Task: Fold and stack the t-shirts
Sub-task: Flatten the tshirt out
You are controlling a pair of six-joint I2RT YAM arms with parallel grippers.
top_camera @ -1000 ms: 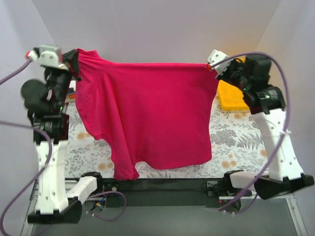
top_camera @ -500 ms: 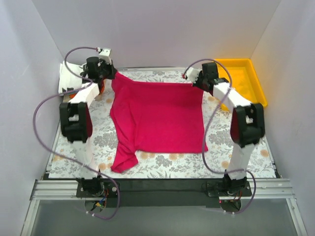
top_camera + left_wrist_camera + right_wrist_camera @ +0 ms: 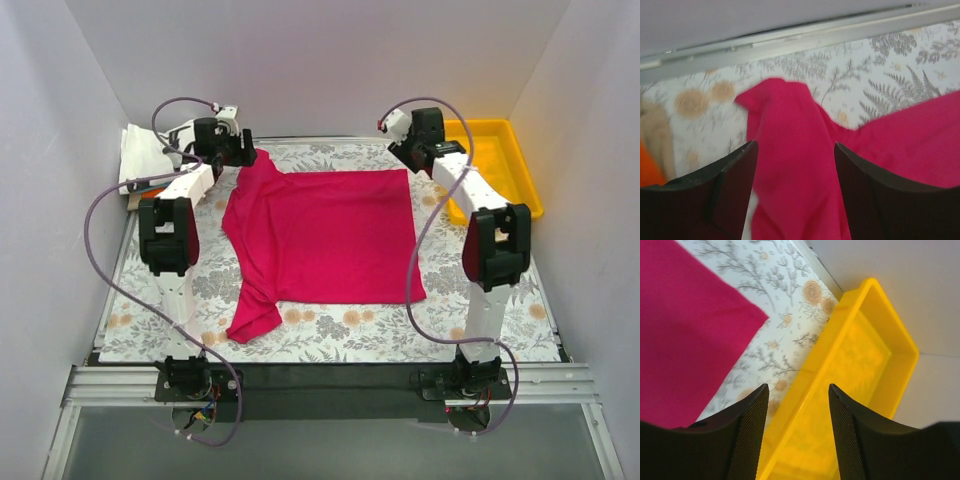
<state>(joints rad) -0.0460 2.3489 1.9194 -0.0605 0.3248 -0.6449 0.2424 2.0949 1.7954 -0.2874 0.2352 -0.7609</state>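
Floral-patterned tabletop [image 3: 200, 290], enclosed by plain white walls, carries the work. Plain magenta-red cloth t-shirt [image 3: 320, 235] lies spread at its centre, turned sideways: shoulders to the left, straight hem to the right. Most of the body is flat, which suits folding. The near sleeve is bunched at the near-left corner, and the far sleeve is crumpled at the far-left corner. Left hand [image 3: 795, 145] hovers over that far sleeve with its jaws apart. The cloth lies on the tabletop below them and is not pinched. Right hand [image 3: 798, 387] hovers beyond the far-right hem corner, jaws likewise apart and holding nothing; tabletop and tray show between its fingers. Both hands sit at the ends of the far edge, consistent with a shirt laid out by that edge. Judged from this layout, the spreading step is complete and folding has not begun; the two sleeves probably need smoothing or tucking first. Folded white cloth pile [image 3: 140, 155] rests at the far-left margin, and is presumably the stack destination. Yellow plastic tray [image 3: 528, 185] sits at the far right, apart from the shirt.
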